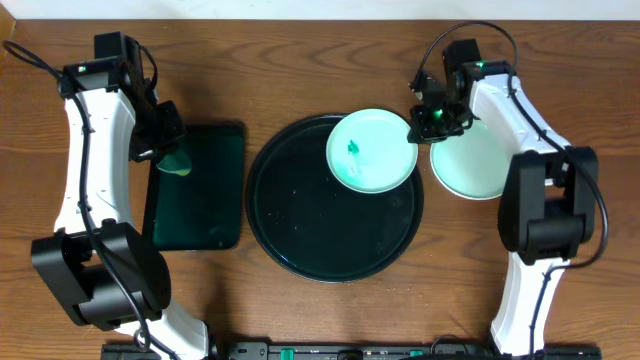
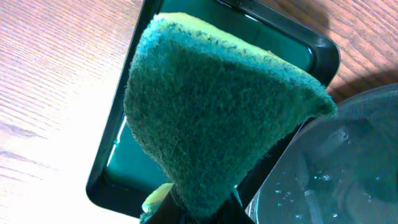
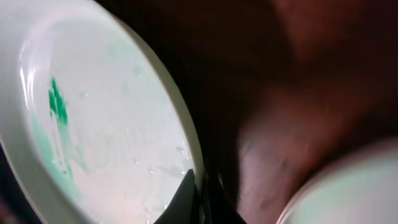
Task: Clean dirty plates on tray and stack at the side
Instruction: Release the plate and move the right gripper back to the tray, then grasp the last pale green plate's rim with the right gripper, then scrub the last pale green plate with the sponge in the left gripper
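A pale mint-green plate (image 1: 370, 151) with a green smear at its centre is over the upper right of the large round black tray (image 1: 335, 200). My right gripper (image 1: 424, 121) is shut on this plate's right rim; the right wrist view shows the plate (image 3: 106, 137) pinched between the fingers (image 3: 200, 198). A second mint plate (image 1: 475, 165) lies on the wood to the right of the tray, also in the right wrist view (image 3: 348, 193). My left gripper (image 1: 170, 150) is shut on a green sponge (image 2: 211, 112) above the rectangular dark tray (image 1: 197, 185). A white plate is not in view.
The rectangular dark tray (image 2: 109, 162) lies left of the round tray, with a narrow strip of wood between them. The round tray's rim (image 2: 336, 162) shows at the right of the left wrist view. Bare wooden tabletop (image 1: 300, 60) runs along the back.
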Robot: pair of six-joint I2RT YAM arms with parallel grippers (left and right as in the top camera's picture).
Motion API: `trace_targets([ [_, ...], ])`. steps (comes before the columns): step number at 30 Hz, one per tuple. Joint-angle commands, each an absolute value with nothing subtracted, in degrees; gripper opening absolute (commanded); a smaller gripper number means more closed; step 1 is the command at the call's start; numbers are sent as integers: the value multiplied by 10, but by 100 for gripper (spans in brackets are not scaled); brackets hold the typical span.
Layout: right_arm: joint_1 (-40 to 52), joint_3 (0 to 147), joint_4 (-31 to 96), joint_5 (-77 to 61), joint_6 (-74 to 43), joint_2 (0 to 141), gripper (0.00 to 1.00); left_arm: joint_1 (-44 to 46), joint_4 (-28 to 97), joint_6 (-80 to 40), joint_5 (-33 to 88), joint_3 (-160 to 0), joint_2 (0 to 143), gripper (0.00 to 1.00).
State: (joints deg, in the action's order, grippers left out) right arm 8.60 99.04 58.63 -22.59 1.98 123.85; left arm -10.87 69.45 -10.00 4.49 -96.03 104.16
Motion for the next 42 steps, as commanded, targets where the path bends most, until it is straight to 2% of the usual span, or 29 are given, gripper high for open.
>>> trace_targets([
  [1, 130, 1011, 620, -223, -47, 1172, 1, -93, 698, -88, 39, -959, 1025, 7],
  [6, 187, 991, 636, -171, -104, 1173, 1, -65, 696, -108, 39, -959, 999, 7],
  [13, 244, 823, 479, -131, -222, 1173, 1, 7, 697, -137, 39, -958, 997, 7],
  [18, 232, 760, 409, -180, -222, 1173, 1, 42, 697, -141, 44, -958, 1000, 8],
  [26, 232, 759, 398, -182, -214, 1173, 1, 95, 675, -173, 65, -913, 1001, 7],
  [31, 232, 759, 398, -183, -214, 1174, 1, 142, 608, -193, 137, -812, 1001, 7],
  [38, 232, 759, 398, -183, -214, 1174, 1, 214, 472, -247, 139, -733, 1005, 7],
  [42, 233, 759, 398, -182, -214, 1174, 1, 236, 445, -285, 108, -733, 1032, 7],
])
